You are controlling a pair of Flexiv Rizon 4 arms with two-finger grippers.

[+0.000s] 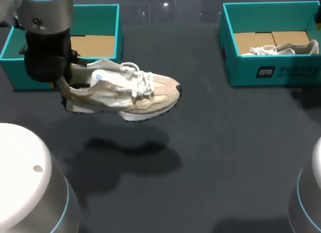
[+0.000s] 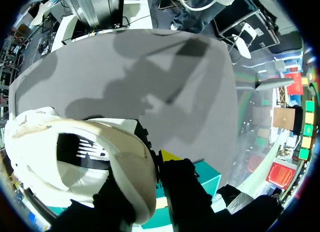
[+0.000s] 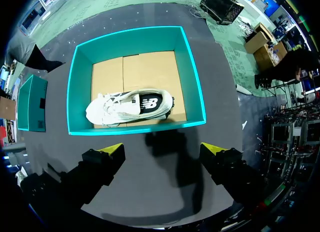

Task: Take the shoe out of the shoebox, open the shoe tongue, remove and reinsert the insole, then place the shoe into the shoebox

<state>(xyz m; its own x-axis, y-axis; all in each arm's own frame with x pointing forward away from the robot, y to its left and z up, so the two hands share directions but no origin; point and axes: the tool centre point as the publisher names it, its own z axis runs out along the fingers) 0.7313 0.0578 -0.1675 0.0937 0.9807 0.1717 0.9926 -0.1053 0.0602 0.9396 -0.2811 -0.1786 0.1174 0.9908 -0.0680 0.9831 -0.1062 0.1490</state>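
Head view: left gripper [image 1: 63, 86] clamped on sneaker [image 1: 133, 92] heel, airborne; best set down level on table [image 1: 215, 142]; right gripper [image 3: 162, 153] wide open, empty.

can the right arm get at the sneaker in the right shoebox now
Probably yes. The right end effector hangs open just short of the teal shoebox, which has no lid; the white sneaker sits upright on the cardboard floor with nothing over it.
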